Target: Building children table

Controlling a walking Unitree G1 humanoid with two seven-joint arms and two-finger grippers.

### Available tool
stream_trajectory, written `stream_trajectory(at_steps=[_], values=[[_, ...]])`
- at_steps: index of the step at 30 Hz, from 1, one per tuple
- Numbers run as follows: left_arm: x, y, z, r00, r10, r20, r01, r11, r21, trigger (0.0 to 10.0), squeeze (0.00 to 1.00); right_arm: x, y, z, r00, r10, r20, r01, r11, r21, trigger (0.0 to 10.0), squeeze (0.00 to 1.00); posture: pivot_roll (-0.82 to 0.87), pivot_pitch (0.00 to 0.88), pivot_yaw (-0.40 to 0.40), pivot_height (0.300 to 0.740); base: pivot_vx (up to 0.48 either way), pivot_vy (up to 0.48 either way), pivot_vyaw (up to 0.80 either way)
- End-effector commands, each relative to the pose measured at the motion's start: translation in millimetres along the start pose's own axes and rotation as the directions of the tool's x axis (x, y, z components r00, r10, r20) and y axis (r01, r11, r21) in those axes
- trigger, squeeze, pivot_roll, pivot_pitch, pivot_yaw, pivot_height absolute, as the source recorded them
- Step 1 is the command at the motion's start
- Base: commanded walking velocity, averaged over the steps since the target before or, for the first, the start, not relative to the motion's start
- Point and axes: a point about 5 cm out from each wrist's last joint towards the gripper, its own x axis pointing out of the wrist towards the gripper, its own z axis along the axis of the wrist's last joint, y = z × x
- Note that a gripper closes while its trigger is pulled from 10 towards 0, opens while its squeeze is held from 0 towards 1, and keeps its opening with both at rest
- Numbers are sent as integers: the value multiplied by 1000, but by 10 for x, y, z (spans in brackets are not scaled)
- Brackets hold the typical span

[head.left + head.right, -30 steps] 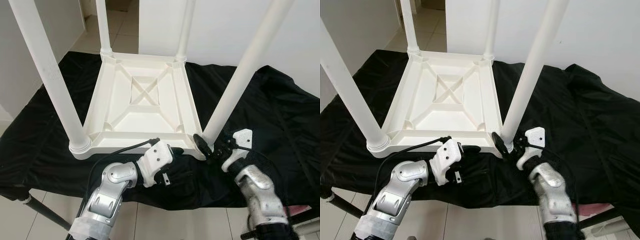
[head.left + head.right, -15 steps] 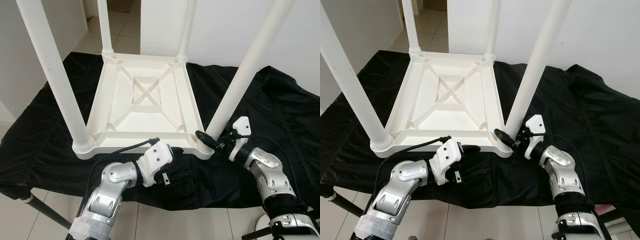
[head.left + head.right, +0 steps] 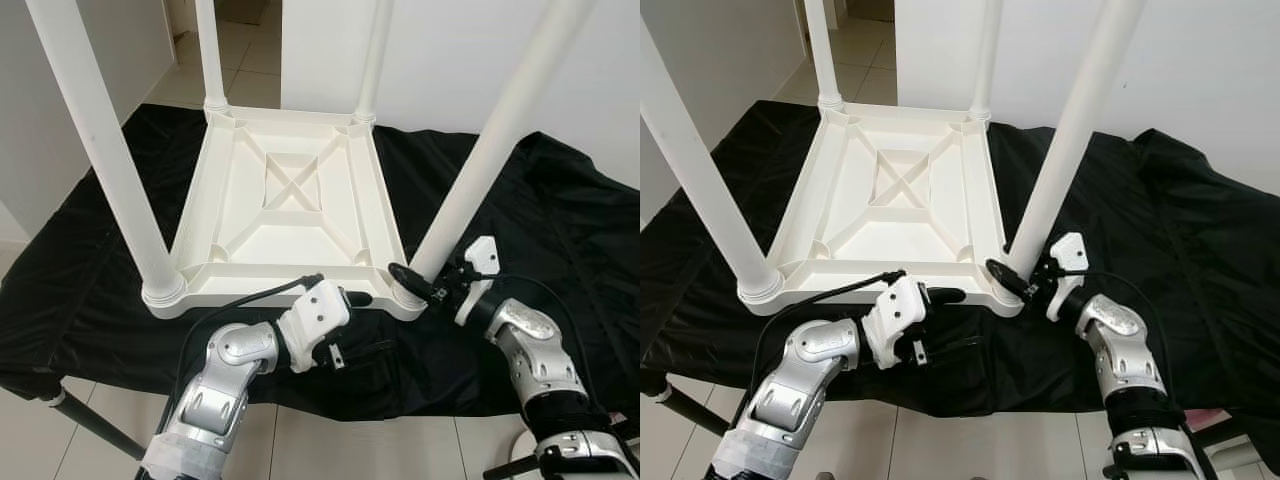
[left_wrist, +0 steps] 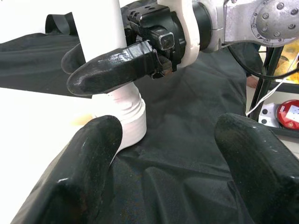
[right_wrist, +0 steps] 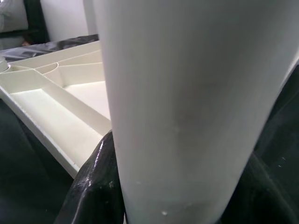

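Observation:
A white children's table [image 3: 290, 190] lies upside down on a black cloth, its legs pointing up. My right gripper [image 3: 412, 285] is at the base of the near right leg [image 3: 480, 170], shut on it with one black finger on each side; the right wrist view has the leg [image 5: 187, 102] pressed between the fingers [image 5: 96, 186]. My left gripper [image 4: 173, 154] is open just in front of the table's near edge, close to that same corner. One of its fingers [image 3: 355, 298] lies along the rim, and nothing is between them.
The black cloth [image 3: 560, 230] covers a low stand and hangs over its near edge. Tiled floor [image 3: 300, 440] lies below. White walls stand behind, and a doorway opens at the far left. A black frame leg [image 3: 85, 418] slants at the lower left.
My right forearm has swung out to the right while its gripper stayed at the leg's base. The left gripper has stayed where it was. The camera has shifted a little.

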Motion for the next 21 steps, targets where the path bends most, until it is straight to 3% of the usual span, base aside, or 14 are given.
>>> stream_trajectory(at_steps=[1,7,14,21], values=[[20,69,1,992,127,-4,-127,992,6,10000,0,-35,36,-57,999,-35,-3,35,999,30,10000,0,-6,0,-44,740,0,0,0],[28,77,4,992,122,-3,-122,992,9,10000,0,-67,71,-16,993,-118,12,118,993,-16,10000,0,-15,0,-36,740,0,0,0],[45,72,10,994,109,1,-109,994,7,10000,0,-112,116,-45,974,-223,-40,220,973,-66,10000,0,-30,0,-26,740,0,0,0],[52,77,11,995,102,0,-102,995,8,10000,0,-86,294,-51,939,-343,-43,343,939,-6,10000,0,-36,0,-26,740,0,0,0]])
